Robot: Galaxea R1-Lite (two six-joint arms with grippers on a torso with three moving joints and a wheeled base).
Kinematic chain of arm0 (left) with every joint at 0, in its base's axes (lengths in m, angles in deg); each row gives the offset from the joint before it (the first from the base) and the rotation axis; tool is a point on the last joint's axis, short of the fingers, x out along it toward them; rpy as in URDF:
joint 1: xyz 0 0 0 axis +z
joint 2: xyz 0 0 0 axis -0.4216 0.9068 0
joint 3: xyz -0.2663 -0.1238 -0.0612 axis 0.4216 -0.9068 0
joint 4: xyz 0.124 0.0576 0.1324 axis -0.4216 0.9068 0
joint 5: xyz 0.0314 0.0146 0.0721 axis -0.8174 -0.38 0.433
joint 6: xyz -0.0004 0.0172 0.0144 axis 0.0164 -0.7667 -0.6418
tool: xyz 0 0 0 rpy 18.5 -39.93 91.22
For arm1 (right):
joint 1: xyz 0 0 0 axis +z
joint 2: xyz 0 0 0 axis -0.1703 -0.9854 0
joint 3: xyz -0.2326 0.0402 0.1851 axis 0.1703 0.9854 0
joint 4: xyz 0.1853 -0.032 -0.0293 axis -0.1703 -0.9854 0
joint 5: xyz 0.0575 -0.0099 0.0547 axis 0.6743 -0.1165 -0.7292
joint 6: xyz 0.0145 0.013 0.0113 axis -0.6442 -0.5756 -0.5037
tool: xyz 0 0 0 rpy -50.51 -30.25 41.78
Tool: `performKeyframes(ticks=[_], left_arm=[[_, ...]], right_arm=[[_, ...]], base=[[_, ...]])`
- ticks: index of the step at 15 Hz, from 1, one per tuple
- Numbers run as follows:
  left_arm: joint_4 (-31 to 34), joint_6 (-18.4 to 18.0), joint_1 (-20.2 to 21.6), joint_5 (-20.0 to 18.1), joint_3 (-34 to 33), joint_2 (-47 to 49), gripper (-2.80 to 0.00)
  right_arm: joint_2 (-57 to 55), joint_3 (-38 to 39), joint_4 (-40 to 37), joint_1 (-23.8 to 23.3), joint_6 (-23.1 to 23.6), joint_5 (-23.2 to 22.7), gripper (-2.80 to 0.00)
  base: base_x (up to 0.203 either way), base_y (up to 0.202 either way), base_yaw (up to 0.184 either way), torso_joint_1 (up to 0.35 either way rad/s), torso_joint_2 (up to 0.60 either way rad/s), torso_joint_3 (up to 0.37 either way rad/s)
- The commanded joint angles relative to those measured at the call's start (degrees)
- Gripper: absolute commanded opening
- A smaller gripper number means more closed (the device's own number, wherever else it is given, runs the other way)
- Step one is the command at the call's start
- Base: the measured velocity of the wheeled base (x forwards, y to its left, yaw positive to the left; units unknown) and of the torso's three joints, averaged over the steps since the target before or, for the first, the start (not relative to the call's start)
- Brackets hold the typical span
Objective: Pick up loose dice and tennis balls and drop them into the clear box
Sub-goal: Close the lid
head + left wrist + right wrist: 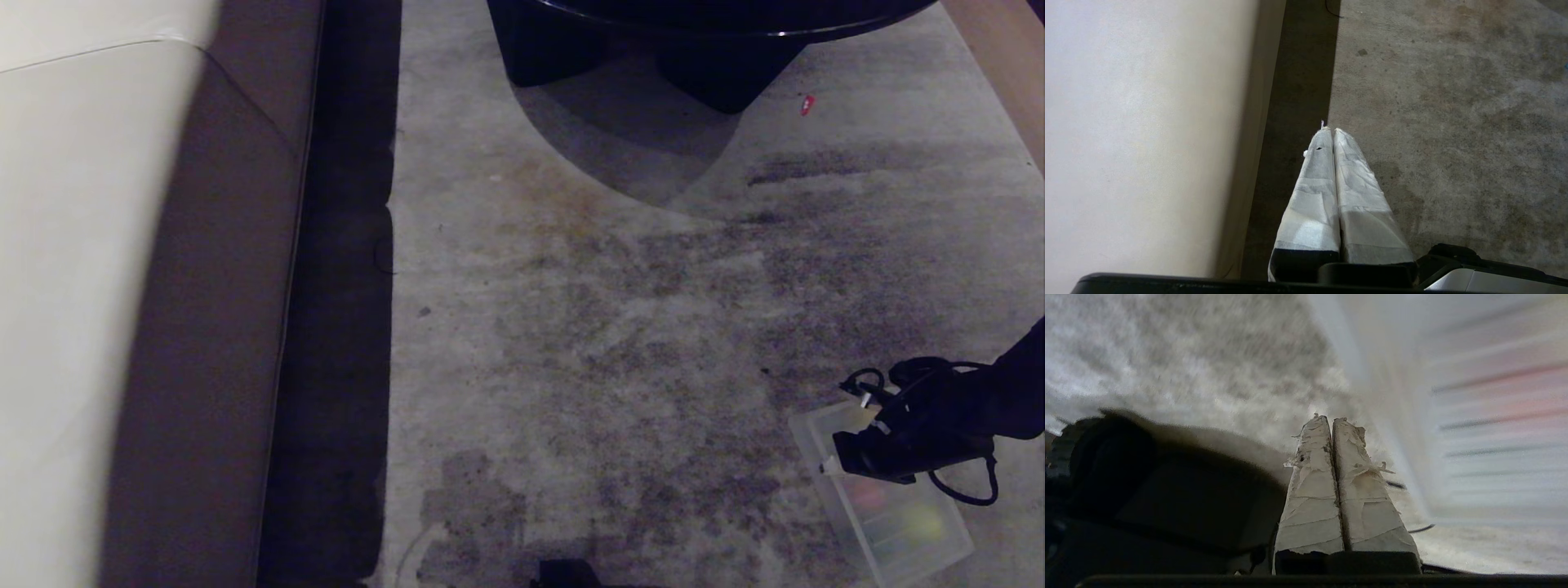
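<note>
The clear box [886,523] sits on the carpeted floor [620,343], with blurred red and yellow-green shapes inside it. The right gripper [829,467] hangs over the box's far end, fingers [1312,486] pressed together around nothing. The left gripper [1329,130], also clenched and empty, hangs beside the pale sofa [73,286], well apart from the box.

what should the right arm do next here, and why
Probably lift the right tool away from the clear box and look for another loose piece. Its taped fingers are shut on nothing, the box shows coloured shapes inside, and no dice or balls lie on the visible carpet.
</note>
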Motion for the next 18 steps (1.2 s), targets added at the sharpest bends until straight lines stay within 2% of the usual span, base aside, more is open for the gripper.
performKeyframes(ticks=[1,15,18], left_arm=[[-0.02,0.08,0.0,0.04,0.0,0.06,-2.8],[-0.02,0.08,0.0,0.04,0.0,0.03,-2.8],[-0.02,0.08,0.0,0.04,0.0,0.0,-2.8]], right_arm=[[-1.8,-1.98,0.13,-0.37,-0.01,-0.16,-2.8],[-3.61,-3.59,2.82,-1.07,0.23,0.46,-2.8],[-4.23,-3.81,2.94,-0.97,0.78,2.45,-2.8]], base=[[0.0,0.0,0.0,0.0,0.0,0.0],[0.0,0.0,0.0,0.0,0.0,0.0],[0.0,0.0,0.0,0.0,0.0,0.0]])
